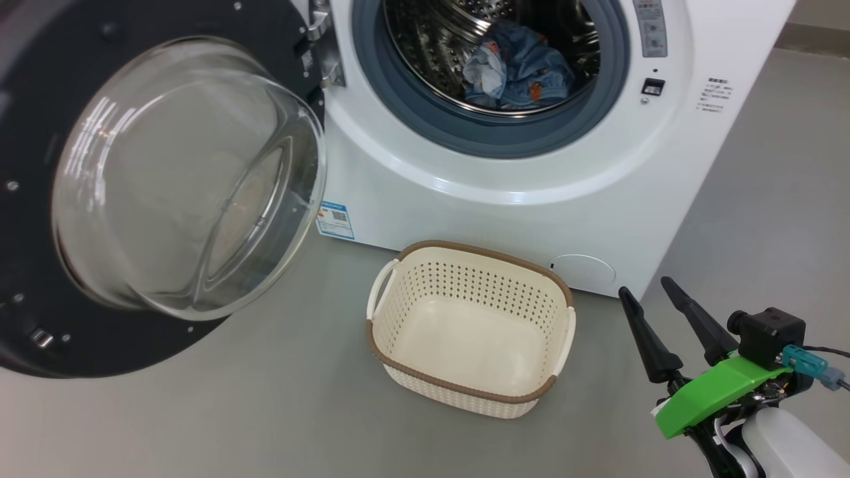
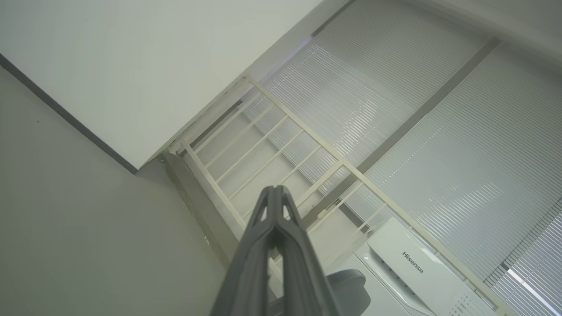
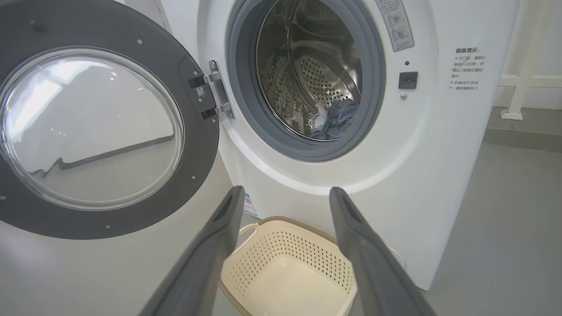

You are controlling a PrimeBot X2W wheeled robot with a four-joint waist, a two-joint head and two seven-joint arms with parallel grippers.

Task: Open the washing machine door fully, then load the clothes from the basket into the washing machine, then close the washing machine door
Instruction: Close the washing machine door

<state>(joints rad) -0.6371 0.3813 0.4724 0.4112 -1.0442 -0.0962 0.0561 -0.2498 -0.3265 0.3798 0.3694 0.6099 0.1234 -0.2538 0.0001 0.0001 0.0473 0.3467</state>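
The washing machine door (image 1: 186, 179) hangs wide open on the left of the washing machine (image 1: 531, 219). The clothes (image 1: 518, 70) lie bunched in the steel drum (image 1: 431, 40). The basket (image 1: 465, 255) stands on the grey floor (image 1: 265, 411) just in front. The right gripper (image 1: 644, 285) hovers beside it, fingers spread, nothing held. The left gripper (image 2: 274, 189) is pinched together, empty, pointing at a white railing (image 2: 281, 145).

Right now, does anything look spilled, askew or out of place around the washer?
Nothing stands out. The clothes lie inside the washing machine, the basket stands upright and empty on the floor, and the washing machine door hangs wide open, intact.
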